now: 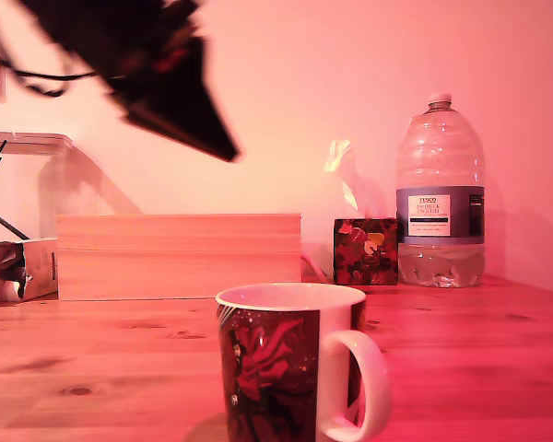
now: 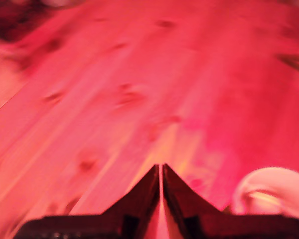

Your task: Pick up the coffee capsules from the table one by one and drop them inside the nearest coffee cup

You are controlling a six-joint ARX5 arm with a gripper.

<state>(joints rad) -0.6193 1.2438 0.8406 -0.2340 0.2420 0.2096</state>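
The dark, pointed gripper (image 2: 160, 172) hangs above the light pine table (image 1: 461, 350), jaws pressed together on what appears to be nothing, though blur obscures it. The white ceramic mug with reddish leaf print (image 1: 290, 364) stands nearest; tissue box (image 1: 365, 250) and water bottle (image 1: 440, 198) sit far right in the exterior view.

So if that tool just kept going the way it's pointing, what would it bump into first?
Most likely the bare wooden table. In the wrist view the tool, its tips nearly together, points at open wood with nothing in its line. The coffee cup sits off to one side. Both views are blurred, so depth is uncertain.
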